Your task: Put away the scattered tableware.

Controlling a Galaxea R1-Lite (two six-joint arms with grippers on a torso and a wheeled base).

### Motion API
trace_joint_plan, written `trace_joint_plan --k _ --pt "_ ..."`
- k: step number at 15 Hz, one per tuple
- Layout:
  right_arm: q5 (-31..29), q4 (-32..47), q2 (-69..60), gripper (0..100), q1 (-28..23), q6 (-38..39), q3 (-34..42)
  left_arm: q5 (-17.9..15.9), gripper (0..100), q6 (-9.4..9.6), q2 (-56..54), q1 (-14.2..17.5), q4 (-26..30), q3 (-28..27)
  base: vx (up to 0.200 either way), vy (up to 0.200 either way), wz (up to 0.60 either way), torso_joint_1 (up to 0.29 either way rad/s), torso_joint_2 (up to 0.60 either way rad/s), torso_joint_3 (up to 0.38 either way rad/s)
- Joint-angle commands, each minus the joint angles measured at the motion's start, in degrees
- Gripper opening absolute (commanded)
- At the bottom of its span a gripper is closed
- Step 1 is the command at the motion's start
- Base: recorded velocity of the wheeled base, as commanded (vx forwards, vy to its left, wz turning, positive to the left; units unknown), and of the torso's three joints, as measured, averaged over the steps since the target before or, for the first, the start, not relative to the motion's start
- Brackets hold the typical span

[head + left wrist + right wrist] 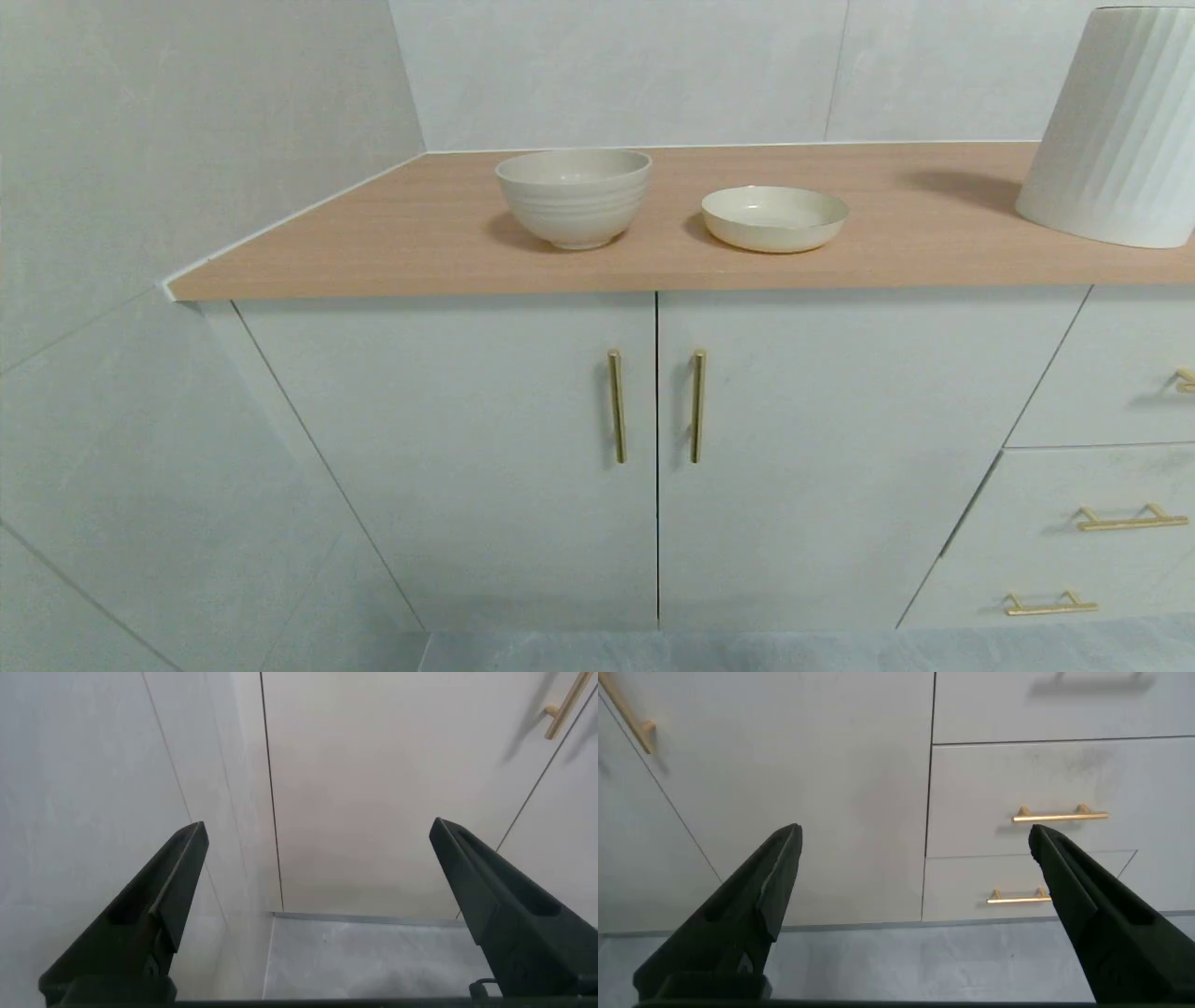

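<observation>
Low before the white cabinet (467, 448), my left gripper (316, 829) and right gripper (913, 833) each gape wide with nothing between the fingers, the right one facing drawers (1027, 784) with brass handles (1060, 815). Up on the wooden counter (373, 243), a tall ribbed white container (1120, 131) stands at the far right. The deep bowl (573, 196) sits toward the left, with the shallow dish (774, 217) near its right side, not touching, both upright and empty.
</observation>
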Motion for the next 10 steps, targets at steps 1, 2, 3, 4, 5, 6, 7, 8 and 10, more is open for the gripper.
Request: trace_joint_plan --k 1,2,3,4,5,6,7,8,10 --pt "0.05 -0.2 -0.05 100 0.01 0.0 -0.08 0.01 100 -0.02 0.0 0.02 -0.01 0.0 0.0 0.0 0.0 0.0 0.0 0.0" --pt "2.43 -0.64 0.74 100 0.27 1.05 -3.86 0.01 100 -0.11 0.0 0.02 -0.01 0.0 0.0 0.0 0.0 0.0 0.0 0.0" --pt "6.38 -0.11 4.7 100 1.5 6.41 -11.33 0.01 100 -0.02 0.0 0.02 -0.1 0.0 0.0 0.0 0.0 0.0 0.0 0.0" --pt "10.6 1.03 11.11 100 3.79 8.52 -15.81 0.01 100 -0.02 0.0 0.02 -0.1 0.0 0.0 0.0 0.0 0.0 0.0 0.0" --pt "15.0 1.38 18.06 100 6.16 8.26 -17.57 0.01 100 -0.02 0.0 0.02 -0.01 0.0 0.0 0.0 0.0 0.0 0.0 0.0" --pt "16.75 1.12 21.75 100 7.3 7.91 -17.92 0.01 100 -0.02 0.0 0.02 -0.01 0.0 0.0 0.0 0.0 0.0 0.0 0.0" --pt "20.71 -0.02 35.55 100 11.17 5.27 -20.03 0.01 100 -0.02 0.0 0.02 -0.01 0.0 0.0 0.0 0.0 0.0 0.0 0.0" --pt "21.15 -3.01 44.16 100 13.19 3.25 -21.52 0.01 100 -0.11 0.0 0.02 -0.01 0.0 0.0 0.0 0.0 0.0 0.0 0.0" --pt "21.15 -13.03 59.72 100 18.47 3.07 -25.57 0.01 100 -0.02 0.0 0.02 -0.01 0.0 0.0 0.0 0.0 0.0 0.0 0.0"
